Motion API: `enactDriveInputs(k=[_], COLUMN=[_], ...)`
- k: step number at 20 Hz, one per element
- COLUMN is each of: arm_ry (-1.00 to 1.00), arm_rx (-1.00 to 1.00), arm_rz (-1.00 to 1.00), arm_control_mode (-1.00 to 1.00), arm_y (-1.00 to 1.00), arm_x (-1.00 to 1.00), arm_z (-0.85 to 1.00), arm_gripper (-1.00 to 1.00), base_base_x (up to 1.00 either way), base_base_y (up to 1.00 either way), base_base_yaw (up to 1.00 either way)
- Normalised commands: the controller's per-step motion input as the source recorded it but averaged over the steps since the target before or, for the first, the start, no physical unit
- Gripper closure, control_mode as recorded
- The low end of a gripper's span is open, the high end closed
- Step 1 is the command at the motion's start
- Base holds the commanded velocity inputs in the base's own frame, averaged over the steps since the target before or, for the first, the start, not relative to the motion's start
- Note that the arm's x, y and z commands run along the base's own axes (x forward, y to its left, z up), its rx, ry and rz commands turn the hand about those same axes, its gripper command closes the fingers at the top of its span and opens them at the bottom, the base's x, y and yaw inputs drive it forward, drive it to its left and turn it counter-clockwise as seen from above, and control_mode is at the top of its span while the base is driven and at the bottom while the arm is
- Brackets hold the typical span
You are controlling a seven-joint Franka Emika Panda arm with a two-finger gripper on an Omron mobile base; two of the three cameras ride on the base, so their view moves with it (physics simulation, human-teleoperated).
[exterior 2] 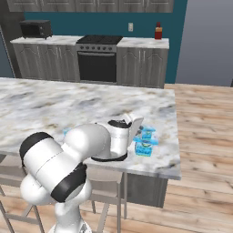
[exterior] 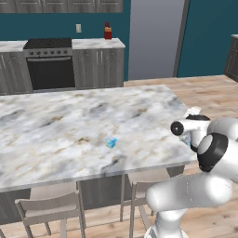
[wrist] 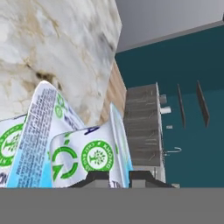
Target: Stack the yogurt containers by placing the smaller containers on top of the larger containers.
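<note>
Counted one tiny light-blue cup (exterior: pixel 110 142) and two boxy tubs (exterior 2: pixel 144 149), one on top of the other, all closed under pale tops, contents hidden. Stood the cup alone near the front edge of the glossy marbled table (exterior: pixel 56 121), well apart from the tubs. Sat the tubs by the table's right edge, printed with round green logos on blue and white. Hung the end effector (wrist: pixel 118 177) right against the tubs; could not tell whether gripping or loose.
</note>
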Motion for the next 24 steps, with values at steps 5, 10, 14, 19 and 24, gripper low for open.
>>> enactDriveInputs(k=[5, 10, 14, 19, 24], arm_ry=[0.00, 0.00, 0.00, 0.00, 0.00], arm_rx=[0.00, 0.00, 0.00, 0.00, 0.00], arm_rz=[0.00, 0.00, 0.00, 0.00, 0.00], arm_control_mode=[-1.00, -1.00, -1.00, -1.00, -1.00], arm_y=[0.00, 0.00, 0.00, 0.00, 0.00], arm_x=[0.00, 0.00, 0.00, -0.09, -0.37], arm_z=[-0.06, -0.03, 0.00, 0.00, 0.11], arm_gripper=[-1.00, -1.00, -1.00, -1.00, -1.00], base_base_x=[0.00, 0.00, 0.00, 0.00, 0.00], base_base_y=[0.00, 0.00, 0.00, 0.00, 0.00], base_base_yaw=[0.00, 0.00, 0.00, 0.00, 0.00])
